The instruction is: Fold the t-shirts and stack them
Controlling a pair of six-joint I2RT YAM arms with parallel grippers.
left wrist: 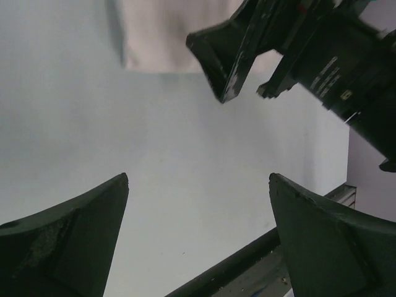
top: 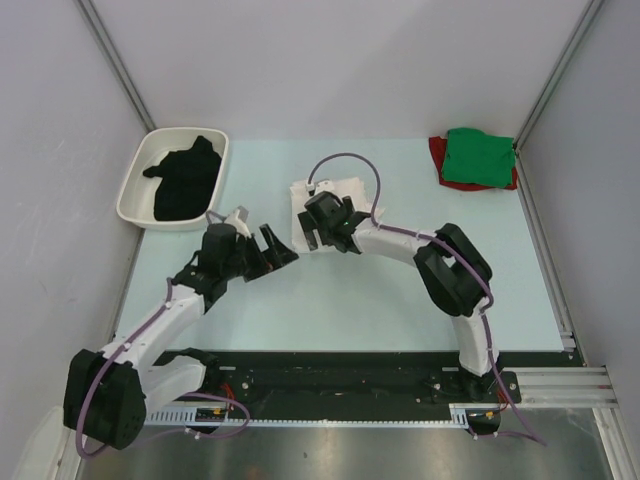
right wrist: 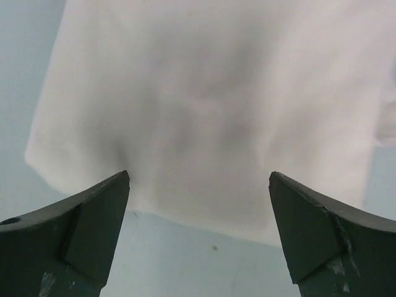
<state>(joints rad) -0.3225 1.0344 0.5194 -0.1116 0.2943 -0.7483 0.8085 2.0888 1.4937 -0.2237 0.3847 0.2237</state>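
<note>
Pale green table (top: 330, 300), grey walls (top: 340, 60) — metal-framed corners

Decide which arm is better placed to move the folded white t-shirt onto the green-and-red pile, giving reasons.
Probably right. The right pincer hangs open over the white t-shirt, on the same side as the green t-shirt atop the red t-shirt. The left pincer faces the table short of it.

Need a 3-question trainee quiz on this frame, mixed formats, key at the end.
1. True or false: the black t-shirt lies in the white tray.
2. What lies on the red t-shirt? A) the black t-shirt B) the green t-shirt C) nothing
3. Fill in: the open right fingers hang over the ___ t-shirt.
Key: 1 true; 2 B; 3 white t-shirt.
</note>
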